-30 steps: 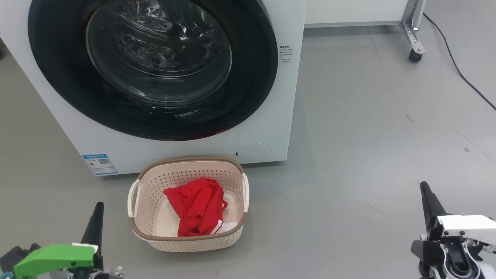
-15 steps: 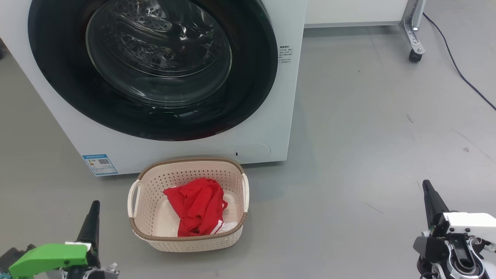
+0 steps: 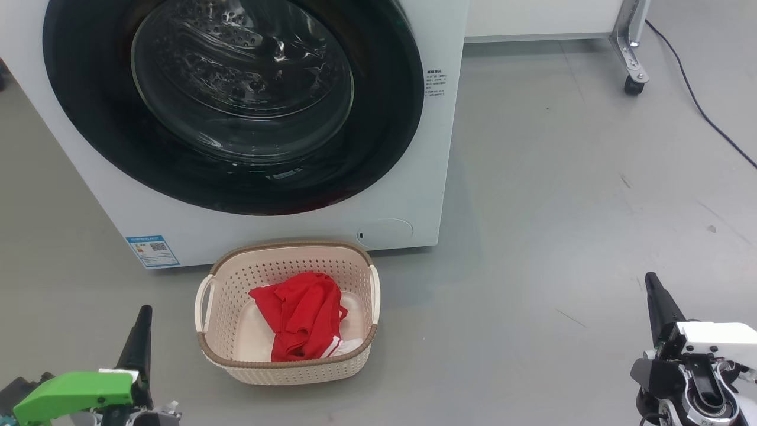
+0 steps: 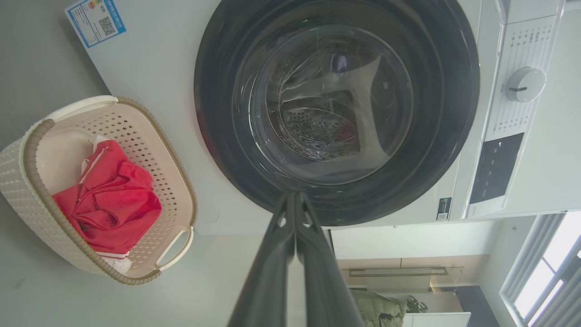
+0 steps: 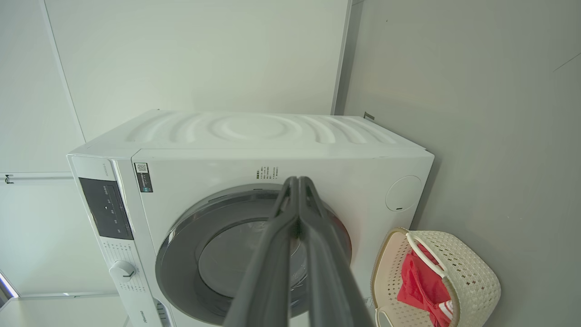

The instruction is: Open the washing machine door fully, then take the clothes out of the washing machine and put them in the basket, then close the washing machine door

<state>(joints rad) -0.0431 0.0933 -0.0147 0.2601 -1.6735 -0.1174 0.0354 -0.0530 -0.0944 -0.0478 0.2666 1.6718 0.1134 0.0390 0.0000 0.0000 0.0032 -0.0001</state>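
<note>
The left gripper (image 3: 144, 313) and the right gripper (image 3: 652, 281) are hanging closed, empty, while the soft, light-looking clothes (image 3: 301, 319) are lying in the basket (image 3: 290, 244), probably pinchable at a raised fold

One washing machine (image 3: 266, 228), one basket (image 3: 295, 370), one garment (image 3: 301, 319)

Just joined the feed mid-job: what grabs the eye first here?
A round glossy black-rimmed glass door, shut on the white front-loading washing machine, dominates the head view's top. Below it, a red white-trimmed garment lies crumpled in a cream perforated plastic basket. The left end effector and right end effector sit shut and empty at the lower corners.
</note>
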